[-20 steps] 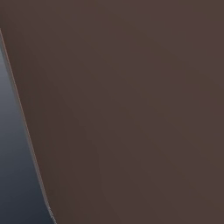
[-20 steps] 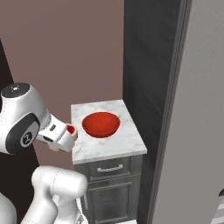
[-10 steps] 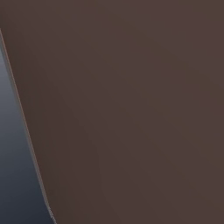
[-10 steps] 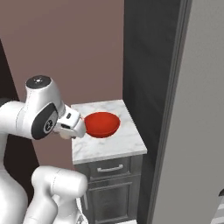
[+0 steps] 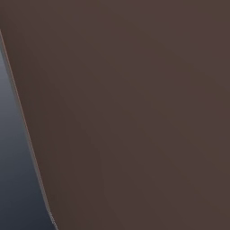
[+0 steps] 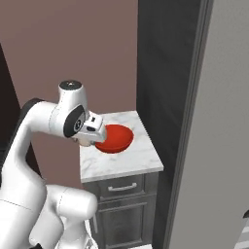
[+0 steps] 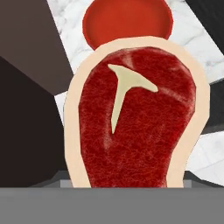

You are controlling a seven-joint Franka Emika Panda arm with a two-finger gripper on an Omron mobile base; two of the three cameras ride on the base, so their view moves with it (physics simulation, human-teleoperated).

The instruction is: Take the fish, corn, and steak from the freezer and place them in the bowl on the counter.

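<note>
And here's the steak (image 7: 131,127), a big red T-bone cut with a pale fat rim, standing right up out of the fingers in the hand view, so large that it hides both tips. The fingers are clamped on the steak, set fairly wide around its lower end.

Just beyond the fingers, past the top edge of the meat, sits the red bowl (image 7: 127,24), glossy and plain, resting on the white marble surface (image 7: 192,30). Nothing can be seen lying in the part of the bowl that shows.

From the right base view, the white arm reaches over the near left part of the surface (image 6: 131,163), and the fingers (image 6: 86,142) sit at the bowl's (image 6: 116,138) left rim, with a pale sliver of the steak peeking out below the hand. Whether the meat touches the rim, hard to tell.

Right of the fingers, past the bowl, rises the tall freezer (image 6: 165,73), its light-grey door (image 6: 219,146) swung open in the foreground. Below the fingers, the dark-grey cabinet (image 6: 126,204) with its silver handle.
</note>
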